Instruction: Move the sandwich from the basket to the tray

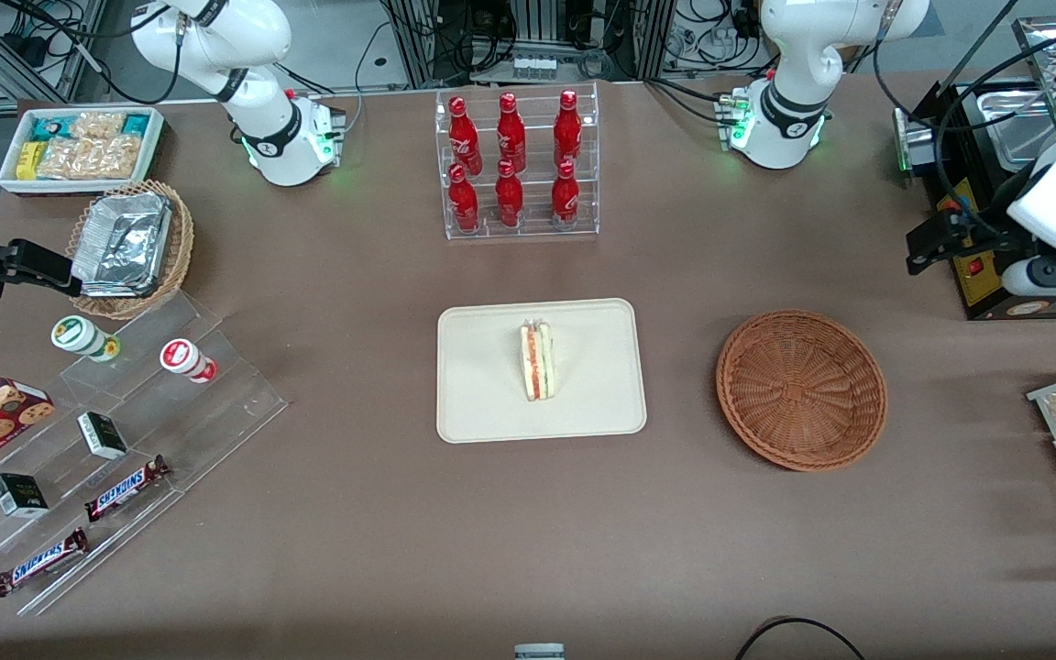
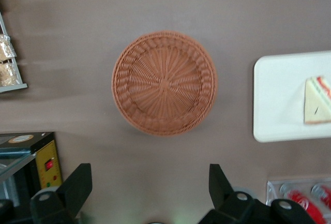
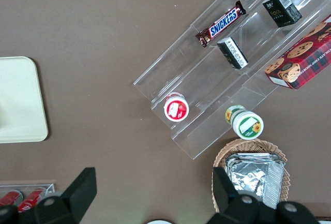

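The small three-cornered sandwich (image 1: pixel 537 359) of white bread with a red and green stripe lies on the flat cream tray (image 1: pixel 482 403).

The round brown woven basket (image 1: pixel 801 390) sits beside the tray with nothing in it. The left arm's gripper (image 2: pixel 147 193) hangs high above the table near the basket, fingers (image 2: pixel 77 185) spread wide, holding nothing.
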Controlling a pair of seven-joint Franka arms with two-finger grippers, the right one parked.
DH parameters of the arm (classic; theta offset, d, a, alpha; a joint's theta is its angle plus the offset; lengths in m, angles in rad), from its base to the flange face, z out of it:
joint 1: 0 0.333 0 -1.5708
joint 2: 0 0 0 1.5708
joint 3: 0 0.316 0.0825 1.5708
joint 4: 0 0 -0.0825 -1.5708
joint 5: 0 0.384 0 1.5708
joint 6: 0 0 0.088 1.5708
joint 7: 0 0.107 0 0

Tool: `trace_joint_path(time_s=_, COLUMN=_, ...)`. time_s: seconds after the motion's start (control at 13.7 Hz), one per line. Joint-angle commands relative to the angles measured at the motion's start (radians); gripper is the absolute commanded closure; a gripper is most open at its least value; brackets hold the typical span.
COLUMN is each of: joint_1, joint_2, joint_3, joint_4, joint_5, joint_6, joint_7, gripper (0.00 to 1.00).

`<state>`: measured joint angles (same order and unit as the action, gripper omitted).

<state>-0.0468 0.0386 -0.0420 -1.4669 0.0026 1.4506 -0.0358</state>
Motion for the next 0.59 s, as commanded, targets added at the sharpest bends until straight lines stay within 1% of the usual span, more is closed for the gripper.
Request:
trace_joint_path(time_s=0.0, joint_1=-0.013, joint_2=-0.087, joint_3=0.016, joint_4=-0.094, joint_5=0.013, joint_6=0.004, joint_7=0.034, gripper=0.0)
trace_joint_path(time_s=0.37, joint_1=-0.002, joint_2=-0.062, joint_3=0.014, joint_4=-0.064, joint_5=0.002, joint_6=0.005, joint_7=0.005, gripper=0.0)
trace_joint_path(time_s=0.51, joint_1=0.022, joint_2=-0.046, joint_3=0.011, joint_4=-0.043, joint_5=-0.007, joint_6=0.007, joint_7=0.005, gripper=0.0)
